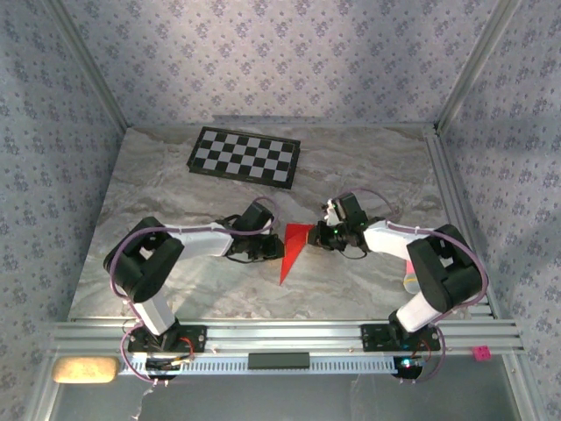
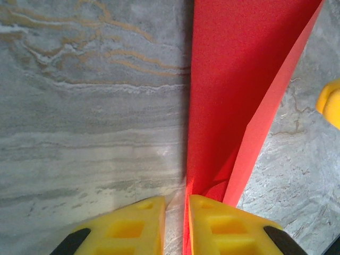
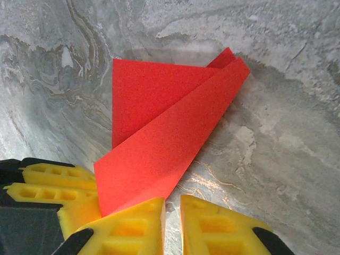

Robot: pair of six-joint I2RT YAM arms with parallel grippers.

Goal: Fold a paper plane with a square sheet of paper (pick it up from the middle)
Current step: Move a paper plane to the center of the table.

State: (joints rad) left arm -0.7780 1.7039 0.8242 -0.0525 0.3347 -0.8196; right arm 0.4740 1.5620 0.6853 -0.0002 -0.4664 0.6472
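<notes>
Two tools meet at frame centre in the top view, on either side of the paper plane (image 1: 294, 246), which lies on the grey marbled desk (image 1: 377, 175). The plane is red, folded to a point, wide end up, tip aimed at the bottom of the frame. The left tool (image 1: 274, 247) touches its left edge and the right tool (image 1: 318, 237) sits at its upper right corner. A checkerboard (image 1: 245, 156) lies well apart, upper centre, flat on the desk.

Left wrist view: the left tool (image 2: 176, 226) has its yellow fingers nearly pressed together, with a thin red edge in the slot, so it is at the edge of the paper plane (image 2: 234, 79), which runs up to the frame top.

Right wrist view: the right tool (image 3: 171, 226) has its fingers pressed close, with bare desk (image 3: 276, 133) in the narrow gap and nothing between them. A lower corner of the paper plane (image 3: 159, 133) overlaps its left-hand finger. The left tool (image 3: 87, 188) shows at lower left, against the same corner.
</notes>
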